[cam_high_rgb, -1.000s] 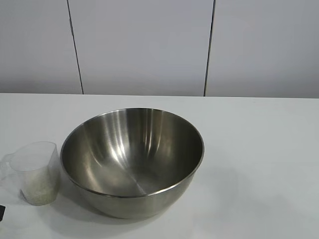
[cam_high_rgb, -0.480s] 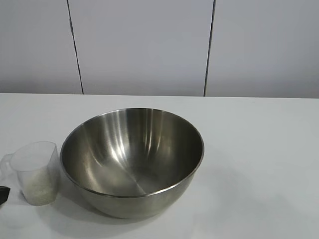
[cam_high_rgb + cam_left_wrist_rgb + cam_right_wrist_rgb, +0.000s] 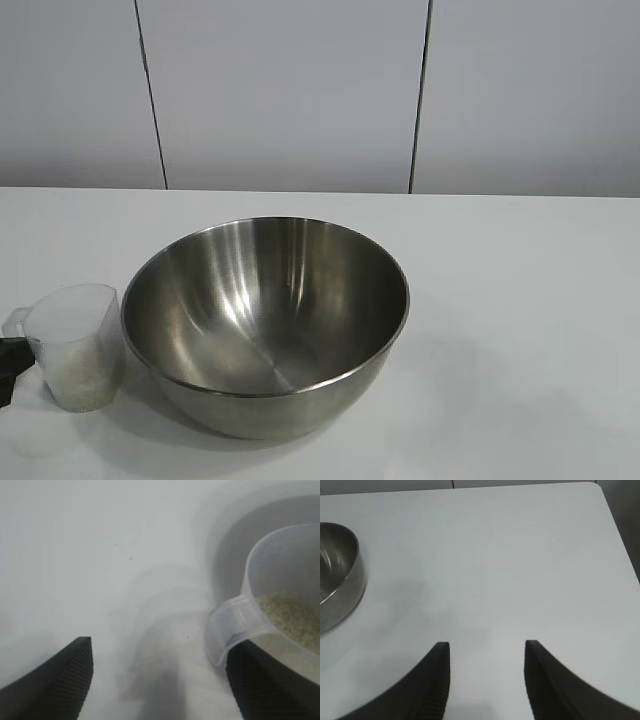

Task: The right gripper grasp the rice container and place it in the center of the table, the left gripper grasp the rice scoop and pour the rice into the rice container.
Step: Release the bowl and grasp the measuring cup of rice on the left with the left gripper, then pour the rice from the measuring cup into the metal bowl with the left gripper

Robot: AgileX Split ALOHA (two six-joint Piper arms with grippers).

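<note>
White worktop (image 3: 520, 300) carries the rice container (image 3: 265, 320) near its centre, with the rice scoop (image 3: 75, 345) just beside it, holding rice (image 3: 290, 617). My left gripper (image 3: 160, 680) stands spread wide at the scoop's tab handle, one finger under it, grasping nothing. My right gripper (image 3: 487, 680) hangs unclenched and empty, apart from the container. Risk: an off-centre closure may tip the light scoop and spill grains.

- The left gripper (image 3: 159, 660) — black, with two tapered wedge-shaped fingers of ribbed plastic — has its jaws spread wide and nothing between them; one fingertip (image 3: 10, 368) shows at the exterior view's left edge.
- The right gripper (image 3: 487, 645), a like black pair, hangs half-open over bare surface, holding nothing.
</note>
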